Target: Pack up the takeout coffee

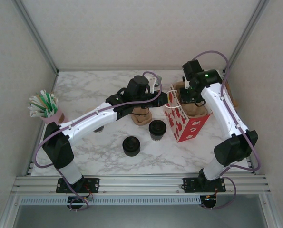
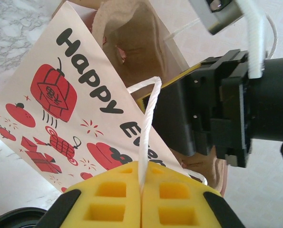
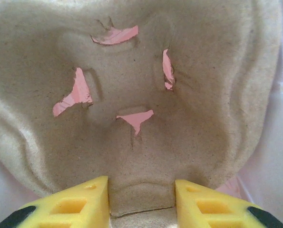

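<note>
The takeout coffee (image 1: 157, 129), a small cup under a black lid, stands on the table just left of the red-and-white "Happy" gift bag (image 1: 189, 124). My left gripper (image 1: 164, 98) is shut on the bag's white cord handle (image 2: 149, 118), which runs up from between its yellow pads (image 2: 142, 186). My right gripper (image 1: 188, 98) is over the bag's mouth. It is part open around a tab of the brown pulp cup carrier (image 3: 141, 118), whose edge sits between its pads (image 3: 141, 202). The carrier (image 1: 194, 108) sits partly inside the bag (image 2: 60, 104).
A short stack of black lids (image 1: 131, 146) stands near the table's front. A second pulp carrier (image 1: 142, 116) lies under my left arm. A pink cup of straws (image 1: 46, 108) is at the far left. The right arm's black wrist (image 2: 217, 109) hangs close to the handle.
</note>
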